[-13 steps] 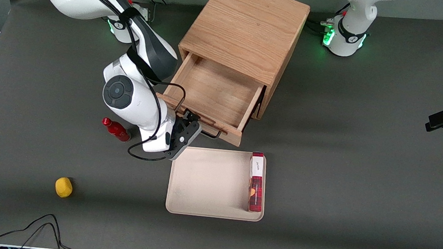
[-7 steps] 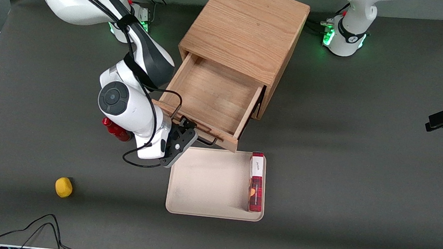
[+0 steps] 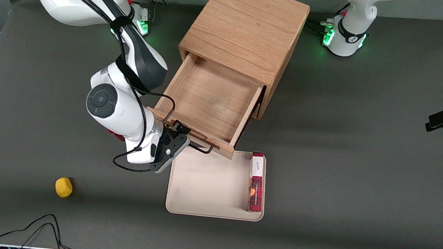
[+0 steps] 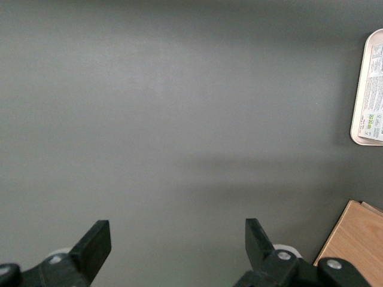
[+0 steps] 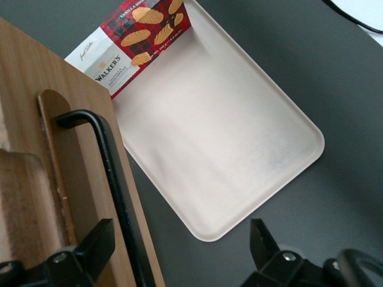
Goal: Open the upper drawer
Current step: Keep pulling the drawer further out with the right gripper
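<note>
The upper drawer (image 3: 207, 99) of the light oak cabinet (image 3: 246, 26) stands pulled far out, and its shallow wooden box holds nothing. Its black wire handle (image 3: 200, 148) runs along the drawer front, nearest the front camera. My right gripper (image 3: 177, 132) is at the handle's end toward the working arm. In the right wrist view the gripper (image 5: 179, 236) is open. The handle bar (image 5: 114, 179) lies between the fingers, close to one of them, against the drawer front (image 5: 36, 119). The lower drawer is hidden beneath.
A beige tray (image 3: 208, 183) lies just in front of the open drawer, with a red cookie box (image 3: 256, 181) along one edge; both show in the right wrist view, tray (image 5: 215, 131) and box (image 5: 137, 36). A yellow object (image 3: 63, 187) sits toward the working arm's end.
The drawer has slid farther out toward the front camera and now overhangs the tray's edge. My gripper moved with the handle. The red bottle is now almost hidden under my arm.
</note>
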`<control>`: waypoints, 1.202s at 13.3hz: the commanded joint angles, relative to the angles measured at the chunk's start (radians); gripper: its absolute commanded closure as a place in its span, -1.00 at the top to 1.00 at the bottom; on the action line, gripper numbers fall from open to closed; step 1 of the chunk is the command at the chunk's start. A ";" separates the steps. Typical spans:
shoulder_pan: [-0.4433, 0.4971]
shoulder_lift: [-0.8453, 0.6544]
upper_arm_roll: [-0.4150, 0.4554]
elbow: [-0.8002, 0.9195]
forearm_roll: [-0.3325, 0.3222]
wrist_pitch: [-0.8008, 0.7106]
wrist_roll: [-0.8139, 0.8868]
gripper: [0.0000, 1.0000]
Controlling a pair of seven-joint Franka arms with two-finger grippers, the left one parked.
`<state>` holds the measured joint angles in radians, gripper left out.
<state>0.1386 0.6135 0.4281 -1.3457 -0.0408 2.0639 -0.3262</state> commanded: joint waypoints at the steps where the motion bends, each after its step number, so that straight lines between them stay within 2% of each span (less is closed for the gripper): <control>1: 0.001 0.046 0.006 0.066 -0.016 -0.018 -0.016 1.00; 9: -0.001 0.068 0.004 0.114 -0.018 -0.028 -0.014 1.00; 14: -0.017 0.042 0.006 0.201 -0.007 -0.221 -0.013 1.00; 16: -0.053 0.011 0.015 0.211 0.002 -0.289 -0.011 1.00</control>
<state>0.1178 0.6450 0.4281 -1.1648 -0.0410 1.8424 -0.3266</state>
